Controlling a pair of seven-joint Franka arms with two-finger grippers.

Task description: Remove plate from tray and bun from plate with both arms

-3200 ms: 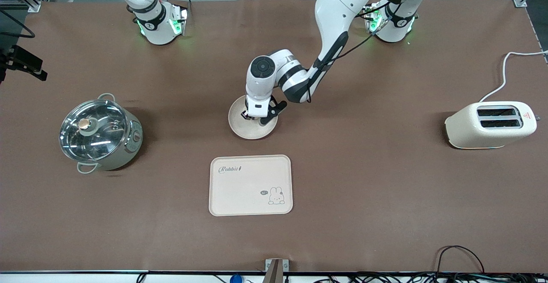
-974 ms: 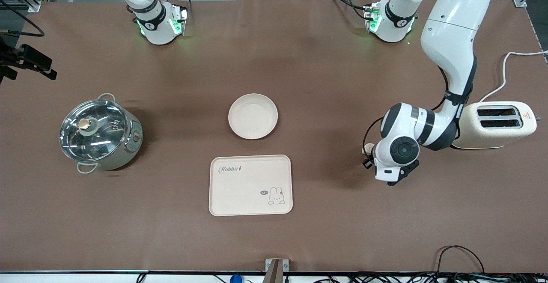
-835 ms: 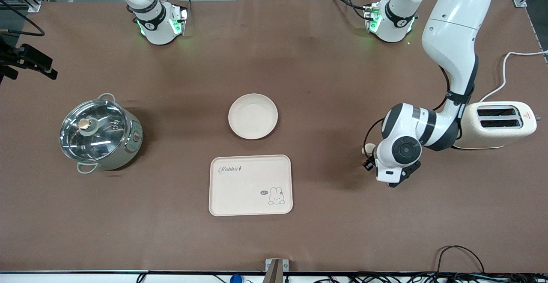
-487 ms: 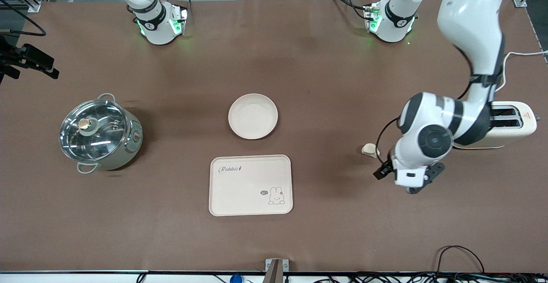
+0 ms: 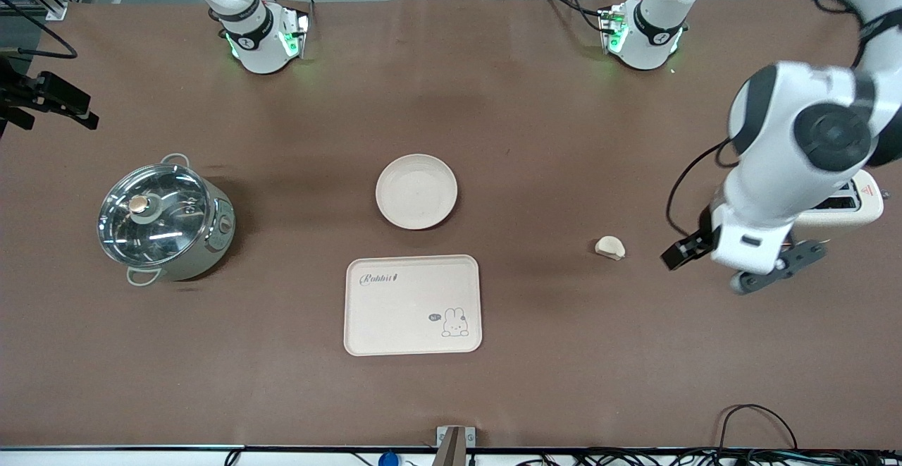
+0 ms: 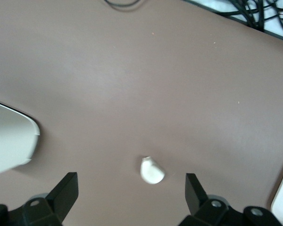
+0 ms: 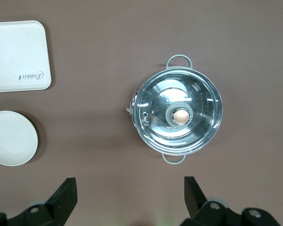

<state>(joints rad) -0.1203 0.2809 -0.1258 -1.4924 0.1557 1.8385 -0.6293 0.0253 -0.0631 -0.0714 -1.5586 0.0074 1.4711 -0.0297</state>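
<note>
The round cream plate (image 5: 416,191) lies empty on the table, farther from the front camera than the tray; it also shows in the right wrist view (image 7: 12,138). The small pale bun (image 5: 610,247) lies on the bare table toward the left arm's end, near the toaster. My left gripper (image 5: 740,260) is up in the air beside the toaster, open and empty. In the left wrist view the bun (image 6: 152,170) lies well below the open left gripper (image 6: 130,197). My right gripper (image 7: 130,200) is open and empty, high over the table near the pot; the front view shows it at the left edge.
The rectangular rabbit tray (image 5: 413,304) lies nearer to the front camera than the plate. A lidded steel pot (image 5: 163,218) stands toward the right arm's end. A cream toaster (image 5: 863,205), partly hidden by the left arm, stands toward the left arm's end.
My left gripper left the plate on the table, carried the bun from the plate and set it down on the table, then rose away toward the toaster, empty. The plate has stayed put.
</note>
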